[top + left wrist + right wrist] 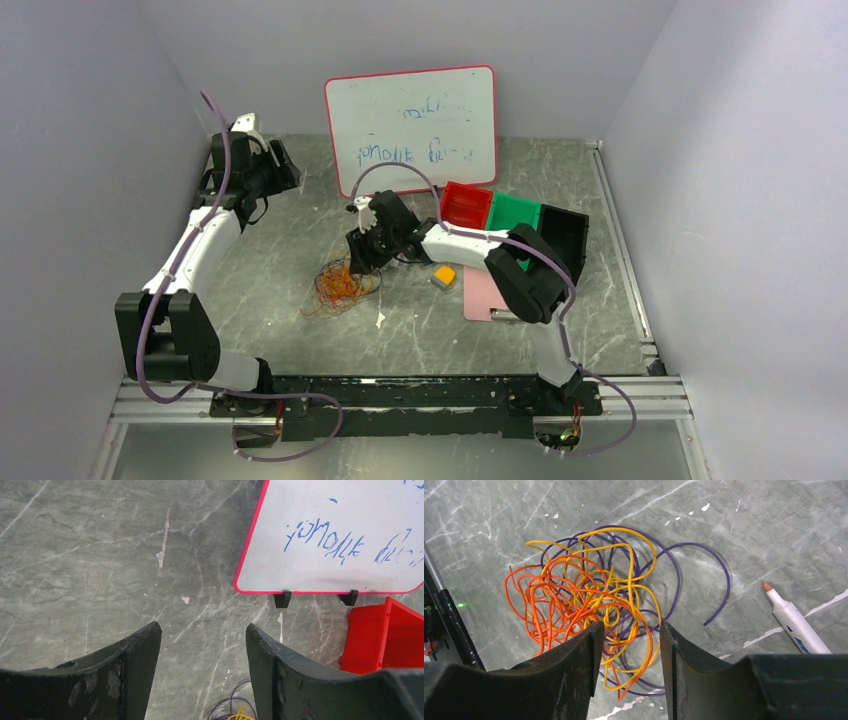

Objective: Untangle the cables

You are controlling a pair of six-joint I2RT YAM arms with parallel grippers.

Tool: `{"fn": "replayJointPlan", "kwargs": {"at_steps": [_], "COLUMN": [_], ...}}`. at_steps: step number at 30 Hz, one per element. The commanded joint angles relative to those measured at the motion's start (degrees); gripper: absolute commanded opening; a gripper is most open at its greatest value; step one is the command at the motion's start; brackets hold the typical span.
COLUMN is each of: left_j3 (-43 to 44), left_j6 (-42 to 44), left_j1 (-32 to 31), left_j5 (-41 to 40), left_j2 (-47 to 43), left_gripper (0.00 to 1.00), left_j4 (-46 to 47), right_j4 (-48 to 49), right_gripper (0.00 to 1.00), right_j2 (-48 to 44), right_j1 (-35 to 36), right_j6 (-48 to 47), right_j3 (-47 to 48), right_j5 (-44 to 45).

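The cables (338, 286) lie as a loose tangle of orange, yellow and purple wires on the grey table, left of centre. In the right wrist view the cables (594, 595) fill the middle, with one purple end curving out to the right. My right gripper (628, 630) is open and hovers just over the far edge of the tangle, with strands showing between its fingers; in the top view the right gripper (362, 255) is at the tangle's far right side. My left gripper (202, 630) is open and empty over bare table at the far left (287, 172). A bit of purple and yellow cable (235, 711) shows at the bottom edge of the left wrist view.
A whiteboard (410, 125) stands at the back. Red (465, 205), green (515, 213) and black (565, 235) bins sit to its right. A yellow block (444, 274) and a pink sheet (485, 295) lie right of the tangle. A marker pen (791, 620) lies beside the cables.
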Motion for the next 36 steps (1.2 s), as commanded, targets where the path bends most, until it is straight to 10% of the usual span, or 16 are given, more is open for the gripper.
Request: {"fn": "replayJointPlan", "kwargs": {"at_steps": [1, 18, 36], "left_j3": [-0.58, -0.41, -1.17], "left_j6": [-0.46, -0.46, -2.86], "left_j1": [0.51, 0.6, 0.69], "left_j5": [2.13, 2.29, 2.65], "left_j2": [0.49, 0.93, -0.36], "left_gripper": [0.67, 0.67, 0.72], "left_j4": [2.5, 2.37, 2.52], "right_j4": [2.91, 9.1, 12.09], "right_gripper": [0.48, 0.38, 0.0], "right_j2": [1.11, 4.0, -0.14], "right_j1": [0.3, 0.39, 0.49], "right_j6": [0.17, 1.1, 1.58], "right_j3": [1.78, 1.29, -1.45], "right_j5": [-0.96, 1.51, 4.44]}}
